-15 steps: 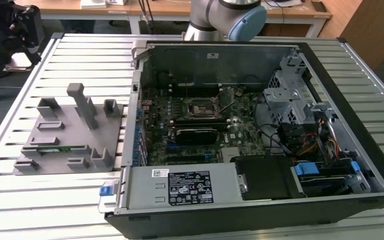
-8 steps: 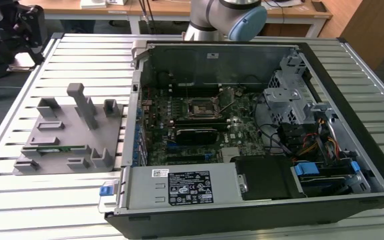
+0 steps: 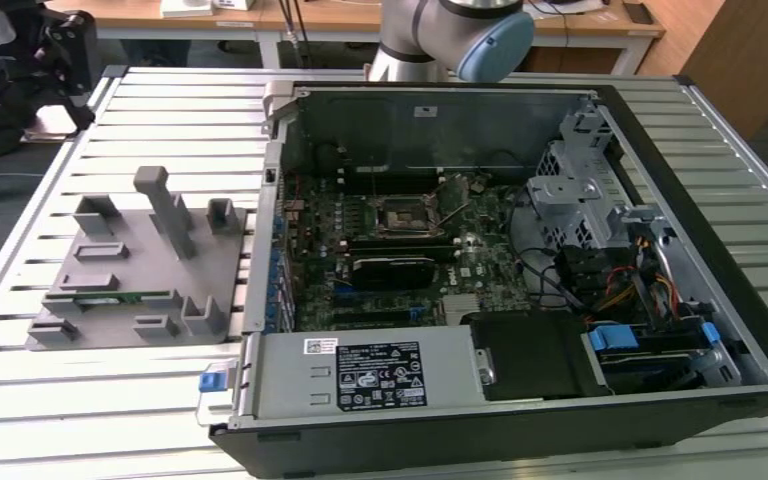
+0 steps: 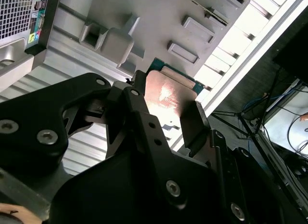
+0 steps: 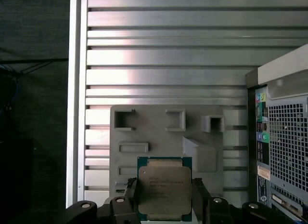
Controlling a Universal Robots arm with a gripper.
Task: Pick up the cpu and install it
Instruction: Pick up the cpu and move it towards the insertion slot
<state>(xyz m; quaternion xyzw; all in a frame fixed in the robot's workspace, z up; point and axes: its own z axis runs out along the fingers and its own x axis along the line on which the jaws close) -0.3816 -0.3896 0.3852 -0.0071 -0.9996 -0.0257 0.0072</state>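
The cpu (image 5: 164, 185) is a flat square chip with a silvery top and a green rim. It sits between the two black fingers of my gripper (image 5: 165, 197), which is shut on its opposite edges. It hangs above the grey fixture (image 5: 154, 130). In the second wrist view the cpu (image 4: 168, 96) shows from a low angle, clamped in the gripper (image 4: 166, 113). The black socket frame (image 3: 404, 215) lies on the motherboard inside the open computer case (image 3: 704, 290).
The grey fixture (image 3: 131, 270) lies on the slatted metal table (image 3: 117, 420), at the exterior view's left of the case, with a green memory stick (image 3: 104, 297) on it. The arm's base (image 3: 451, 35) stands behind the case. The case's rear panel (image 5: 284, 151) is close beside the fixture.
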